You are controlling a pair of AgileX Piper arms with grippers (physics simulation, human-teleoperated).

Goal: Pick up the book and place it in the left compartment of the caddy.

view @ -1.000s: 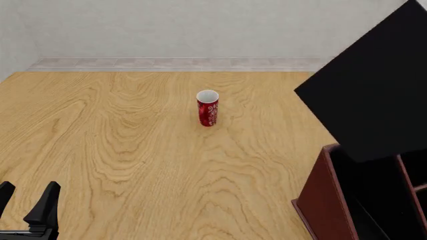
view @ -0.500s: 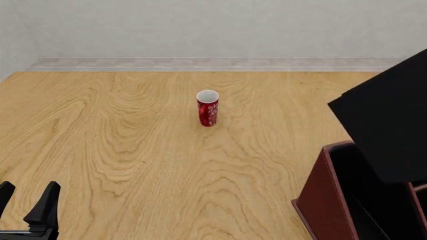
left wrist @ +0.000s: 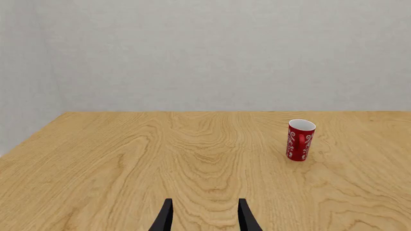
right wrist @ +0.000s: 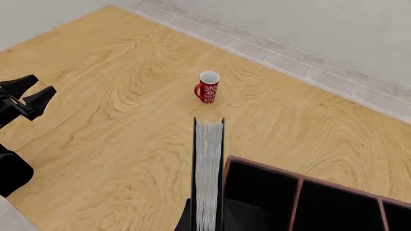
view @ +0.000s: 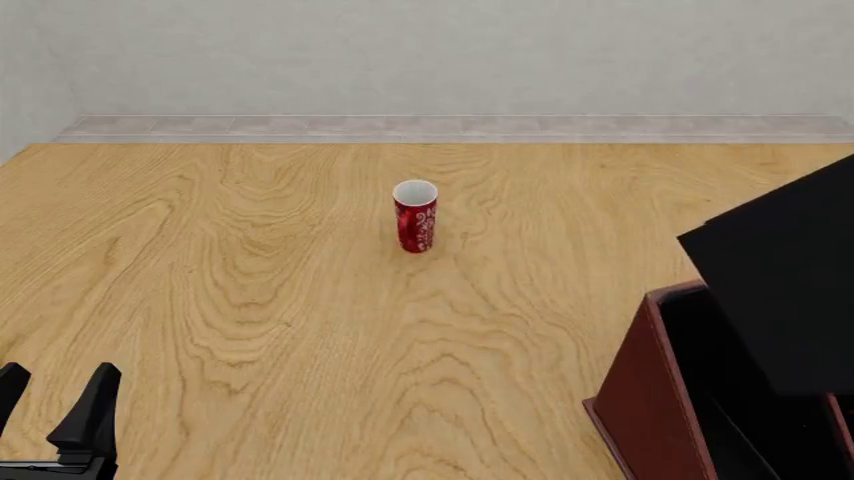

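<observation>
The black book [view: 787, 290] hangs tilted at the right edge of the front view, its lower part in front of the left compartment [view: 721, 420] of the reddish-brown caddy [view: 638, 400]. In the right wrist view the book [right wrist: 208, 168] shows edge-on with its white pages, beside the caddy's rim [right wrist: 270, 167]. My right gripper [right wrist: 207, 221] is shut on the book and does not show in the front view. My left gripper [view: 51, 402] stands open and empty near the table's front left corner; it also shows in its own wrist view as the left gripper [left wrist: 205, 219].
A red cup [view: 415, 216] with white patterns stands upright in the middle of the wooden table; the same red cup [left wrist: 300, 140] is well beyond the left fingers. Thin dividers [right wrist: 297, 197] split the caddy's black interior. A grey wall bounds the table's far edge.
The book has moved right and down, and now covers less of the table and more of the caddy's opening. The left gripper and the cup have stayed put.
</observation>
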